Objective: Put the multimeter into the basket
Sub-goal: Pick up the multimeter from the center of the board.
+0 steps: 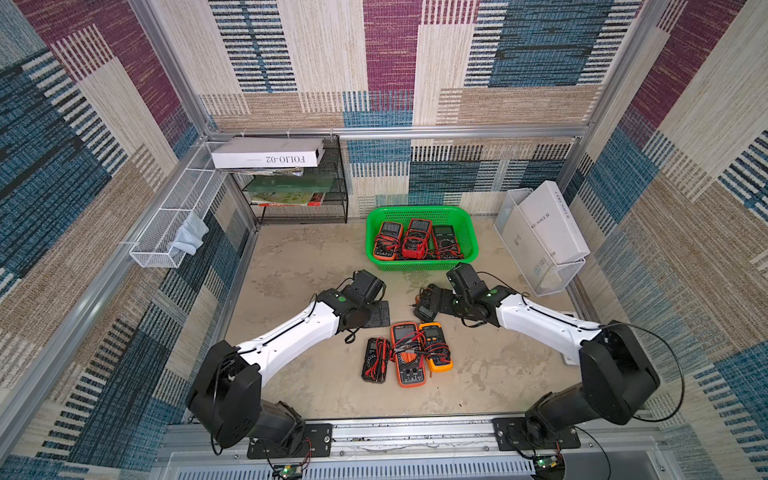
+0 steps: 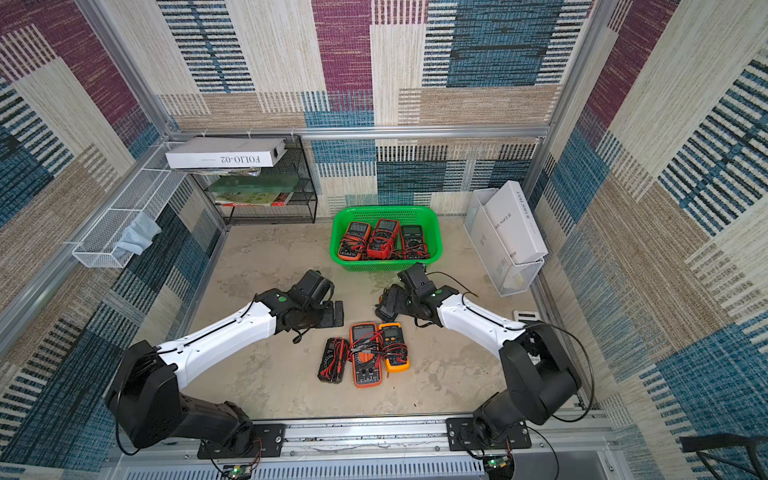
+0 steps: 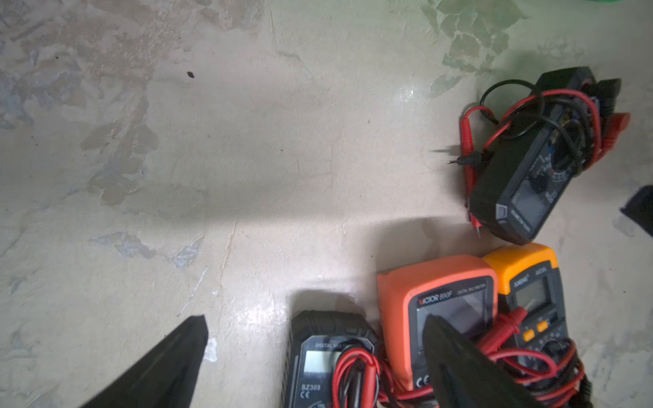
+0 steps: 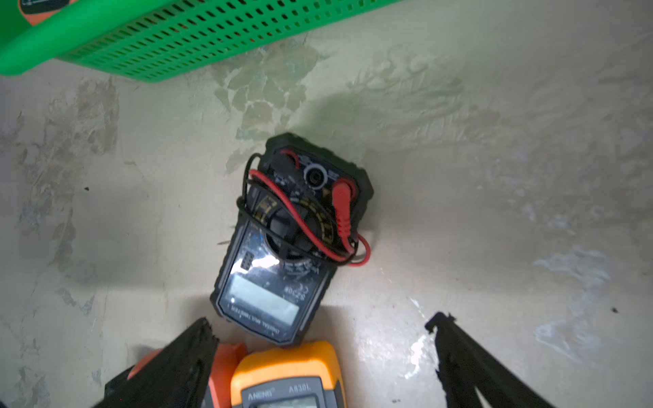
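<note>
The table (image 1: pixel 299 266) carries the green basket (image 1: pixel 415 264) at its far side, three multimeters (image 1: pixel 417 239) inside. The black multimeter (image 4: pixel 282 247) lies flat on the table between basket and a row of three meters (image 1: pixel 409 353). The right fingers (image 4: pixel 176 360) are spread wide, empty, above it. The left fingers (image 3: pixel 159 367) are spread wide, empty, near that row

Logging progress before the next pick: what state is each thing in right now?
basket: upright, three multimeters inside.
lone black multimeter: face up on the table, ungripped.
orange multimeter: face up on the table.
yellow multimeter: face up on the table.
SZ308 multimeter: face up on the table.
left gripper: open, empty.
right gripper: open, empty.
</note>
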